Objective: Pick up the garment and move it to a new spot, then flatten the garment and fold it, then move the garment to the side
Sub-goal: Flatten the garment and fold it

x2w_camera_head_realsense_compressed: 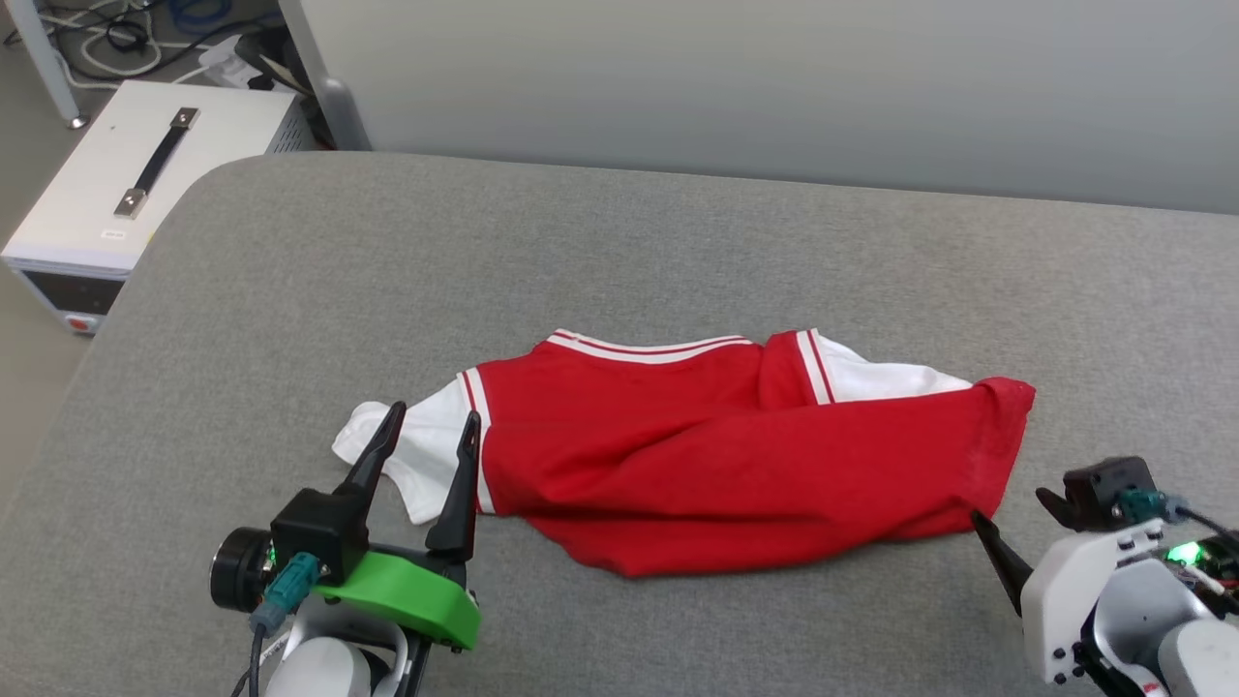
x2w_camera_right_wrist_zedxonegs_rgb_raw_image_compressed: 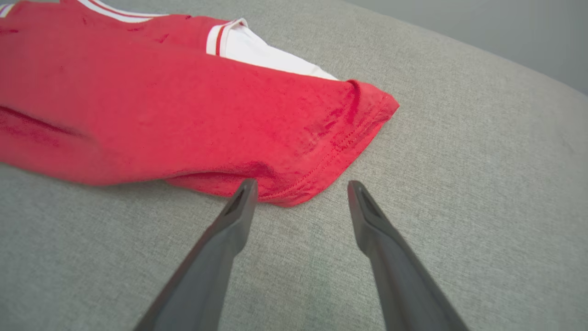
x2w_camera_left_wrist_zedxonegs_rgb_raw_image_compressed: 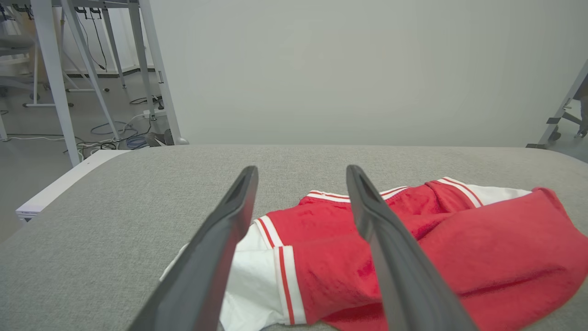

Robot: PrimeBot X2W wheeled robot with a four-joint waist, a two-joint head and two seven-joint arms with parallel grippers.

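The rumpled red jersey [x2w_camera_head_realsense_compressed: 736, 455] lies toward the near edge of the grey padded table [x2w_camera_head_realsense_compressed: 678, 242], so the pick-up seems in hand: the left gripper [x2w_camera_head_realsense_compressed: 435, 412] over its white sleeve and the right gripper [x2w_camera_right_wrist_zedxonegs_rgb_raw_image_compressed: 302, 182] by its hem corner, both wide-jawed, likely need to lower and pinch.

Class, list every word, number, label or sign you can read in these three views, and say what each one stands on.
No text here can be read.
small label on top of the white box: too small to read.
garment: only red and white stripes; no lettering on the side that shows.
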